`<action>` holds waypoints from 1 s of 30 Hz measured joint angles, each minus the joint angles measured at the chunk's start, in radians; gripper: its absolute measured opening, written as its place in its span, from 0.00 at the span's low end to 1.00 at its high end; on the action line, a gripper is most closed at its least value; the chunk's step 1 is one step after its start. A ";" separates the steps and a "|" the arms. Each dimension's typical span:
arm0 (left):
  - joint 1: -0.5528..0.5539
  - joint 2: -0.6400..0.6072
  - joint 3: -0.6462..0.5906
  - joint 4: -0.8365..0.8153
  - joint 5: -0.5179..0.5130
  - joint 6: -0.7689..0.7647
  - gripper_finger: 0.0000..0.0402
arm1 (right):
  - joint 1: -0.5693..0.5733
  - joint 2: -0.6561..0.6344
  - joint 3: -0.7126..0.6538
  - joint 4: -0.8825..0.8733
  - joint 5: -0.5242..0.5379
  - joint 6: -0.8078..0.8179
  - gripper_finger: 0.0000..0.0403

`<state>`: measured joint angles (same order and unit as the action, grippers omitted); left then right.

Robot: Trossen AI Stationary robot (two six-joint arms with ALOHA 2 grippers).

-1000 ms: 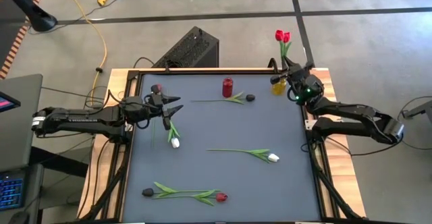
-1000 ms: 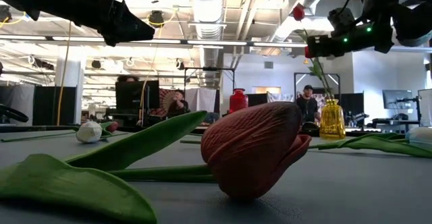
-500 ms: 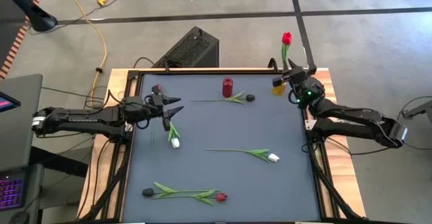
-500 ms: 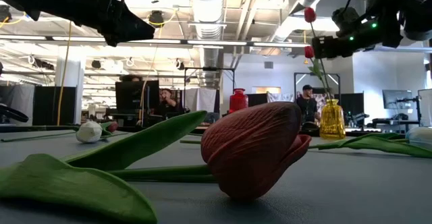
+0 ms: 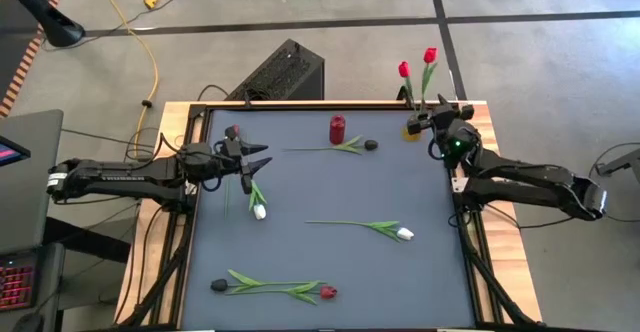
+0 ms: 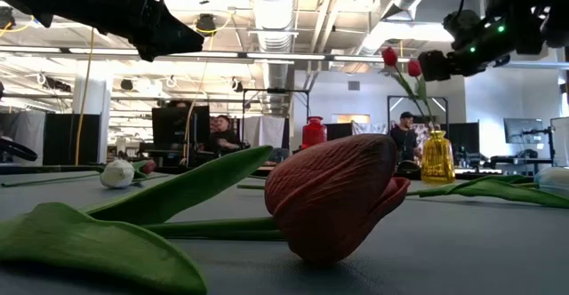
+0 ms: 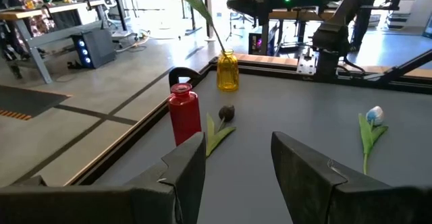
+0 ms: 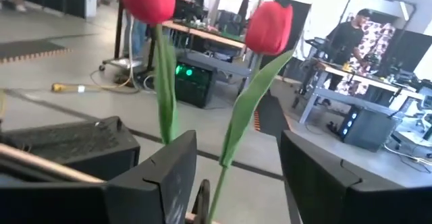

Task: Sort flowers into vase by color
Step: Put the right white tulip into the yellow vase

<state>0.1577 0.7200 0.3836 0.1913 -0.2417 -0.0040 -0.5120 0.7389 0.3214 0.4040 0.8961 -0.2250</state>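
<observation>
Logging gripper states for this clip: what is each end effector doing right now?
Left end effector: open, holding nothing.
Right end effector: open, holding nothing, by two red artificial tulips in a yellow glass vase.

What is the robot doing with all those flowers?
It is sorting fake tulips into vases by color. Two red tulips stand in the yellow vase at the table's far right corner. The right gripper is right by that vase with its fingers open around one stem. The left gripper hangs open above a white tulip on the left side. A red vase stands empty, and more tulips lie on the table.
</observation>
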 joint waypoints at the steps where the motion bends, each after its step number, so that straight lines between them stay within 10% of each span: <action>1: 0.000 0.000 0.000 0.000 0.000 0.000 0.40 | 0.017 -0.002 0.013 -0.025 0.009 -0.001 0.60; 10: 0.000 0.000 0.000 0.000 0.000 0.000 0.40 | 0.194 0.001 0.224 -0.346 -0.020 0.199 0.60; 30: 0.000 0.003 0.000 0.045 0.023 -0.033 0.40 | 0.425 0.253 0.458 -0.540 -0.777 0.820 0.59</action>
<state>0.1574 0.7228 0.3836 0.2362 -0.2186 -0.0372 -0.0869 0.9917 0.7792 -0.1358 0.1187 0.5953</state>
